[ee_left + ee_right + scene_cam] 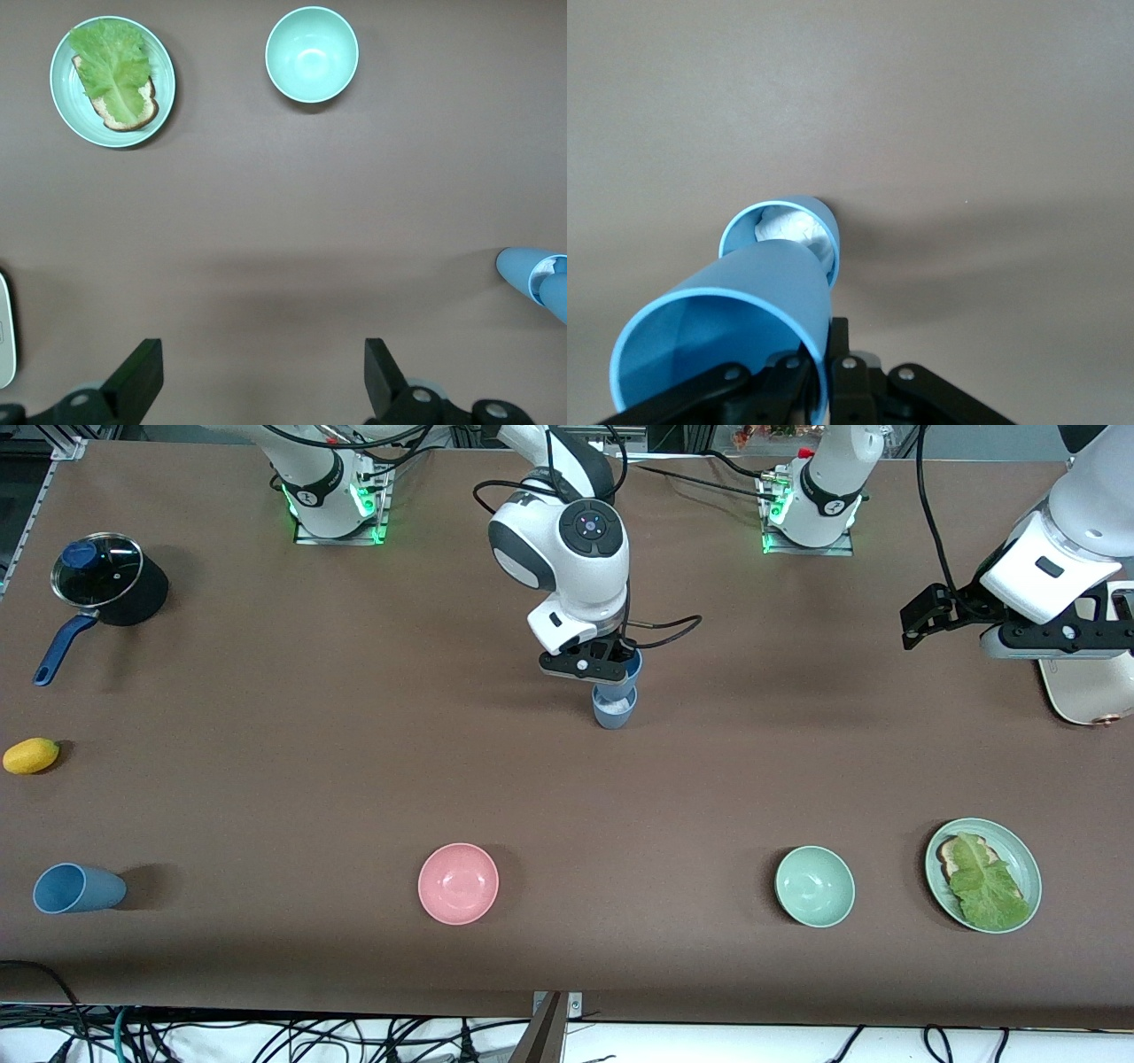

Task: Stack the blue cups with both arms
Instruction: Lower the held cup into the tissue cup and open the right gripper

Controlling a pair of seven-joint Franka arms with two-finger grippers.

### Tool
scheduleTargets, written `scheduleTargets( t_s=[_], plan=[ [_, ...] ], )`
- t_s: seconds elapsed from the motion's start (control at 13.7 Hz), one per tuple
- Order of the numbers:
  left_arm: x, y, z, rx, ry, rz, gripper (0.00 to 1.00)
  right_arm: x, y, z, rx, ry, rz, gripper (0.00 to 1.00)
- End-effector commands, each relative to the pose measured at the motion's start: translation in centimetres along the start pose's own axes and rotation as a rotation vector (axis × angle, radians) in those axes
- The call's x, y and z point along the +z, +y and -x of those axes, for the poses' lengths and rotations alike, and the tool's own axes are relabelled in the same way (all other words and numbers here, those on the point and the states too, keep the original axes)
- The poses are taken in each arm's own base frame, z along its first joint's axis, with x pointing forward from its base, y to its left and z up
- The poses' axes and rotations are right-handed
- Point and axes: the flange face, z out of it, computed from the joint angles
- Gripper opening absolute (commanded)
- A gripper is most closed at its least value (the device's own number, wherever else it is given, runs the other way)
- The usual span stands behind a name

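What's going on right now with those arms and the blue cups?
Right gripper shut on held cup, over standing cup. Left gripper open, waiting at its table end. Third cup lying sideways. Nothing blocking.

Brown table (pixel 266 797): pot (pixel 111 589), lemon (pixel 31 755), blue cups (pixel 78 888), bowls (pixel 458 883), plate (pixel 1028 864).

Held blue cup (pixel 726 336) cut by edge

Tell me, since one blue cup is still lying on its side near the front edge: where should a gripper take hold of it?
Probably across the tapered wall of the lying blue cup, coming straight down from above; its open mouth faces sideways, toward the right arm's end, so the rim offers no top grip.
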Motion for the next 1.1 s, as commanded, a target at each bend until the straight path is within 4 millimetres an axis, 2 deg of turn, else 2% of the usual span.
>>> scheduleTargets(
  t_s=[0.0, 0.29, 0.58, 0.8, 1.02],
  plan=[
    [-0.6, -0.1, 0.4, 0.026, -0.001, -0.006, 1.00, -1.8, -0.4, -0.1, -0.014, 0.010, 0.002, 0.00],
    [-0.6, 0.0, 0.4, 0.027, -0.001, -0.006, 1.00, -0.4, -0.5, -0.3, -0.008, 0.006, 0.011, 0.00],
    [-0.6, 0.1, 0.5, 0.029, 0.000, -0.006, 1.00, -0.2, -0.1, -1.1, -0.022, 0.013, 0.016, 0.00],
    [-0.6, 0.1, 0.5, 0.029, 0.000, -0.006, 1.00, 1.8, -0.4, -0.7, -0.015, 0.000, 0.032, 0.00],
    [-0.6, 0.0, 0.4, 0.027, -0.001, -0.006, 1.00, 2.4, -0.7, -0.6, -0.018, 0.006, 0.019, 0.00]
  ],
)
